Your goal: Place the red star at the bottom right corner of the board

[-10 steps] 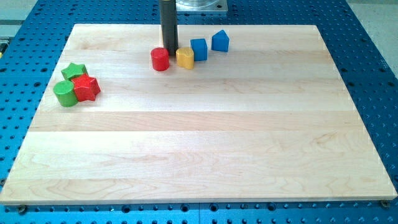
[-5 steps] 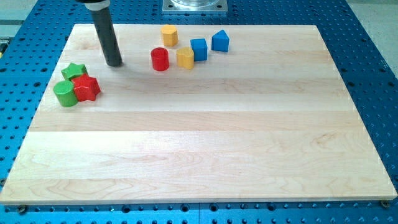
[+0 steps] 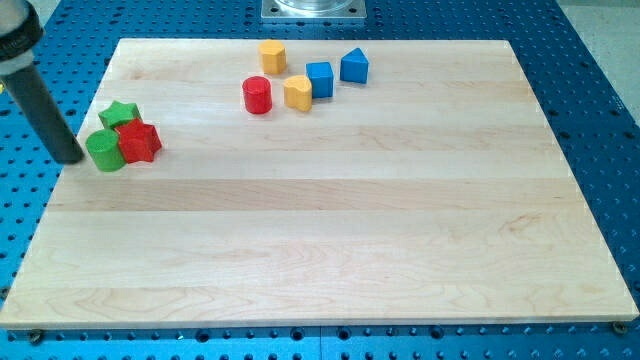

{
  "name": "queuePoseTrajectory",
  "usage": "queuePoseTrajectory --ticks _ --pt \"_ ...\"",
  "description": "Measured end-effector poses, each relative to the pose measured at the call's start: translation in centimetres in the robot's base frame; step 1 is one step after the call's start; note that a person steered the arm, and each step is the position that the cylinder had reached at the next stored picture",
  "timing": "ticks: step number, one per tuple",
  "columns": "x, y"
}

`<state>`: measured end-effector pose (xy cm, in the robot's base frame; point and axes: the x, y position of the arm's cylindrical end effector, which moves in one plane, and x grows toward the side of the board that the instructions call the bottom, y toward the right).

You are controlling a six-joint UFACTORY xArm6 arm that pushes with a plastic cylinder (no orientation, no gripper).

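Note:
The red star [image 3: 139, 142] lies near the left edge of the wooden board [image 3: 330, 240]. It touches a green cylinder [image 3: 104, 150] on its left and a green star [image 3: 120, 114] above it. My tip [image 3: 69, 157] is at the board's left edge, just left of the green cylinder and close to it. The rod leans up toward the view's top left corner.
Near the view's top stand a red cylinder [image 3: 257, 95], a yellow block [image 3: 297, 92], a yellow cylinder [image 3: 271, 56], a blue cube [image 3: 319, 79] and a blue block [image 3: 353, 66]. A blue perforated table [image 3: 600, 100] surrounds the board.
My tip has moved from beside the red cylinder at the top, leftward and down, to the left edge beside the green cylinder. No block has moved.

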<state>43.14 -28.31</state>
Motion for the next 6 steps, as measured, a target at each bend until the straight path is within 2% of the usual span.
queuePoseTrajectory --ticks 1,2,3,4,5,6 --pt "-0.1 5.1" --pt "-3.2 6.1" --pt "-3.9 9.8" --pt "-3.8 17.9" --pt "-2.8 21.4" --pt "1.6 22.5"
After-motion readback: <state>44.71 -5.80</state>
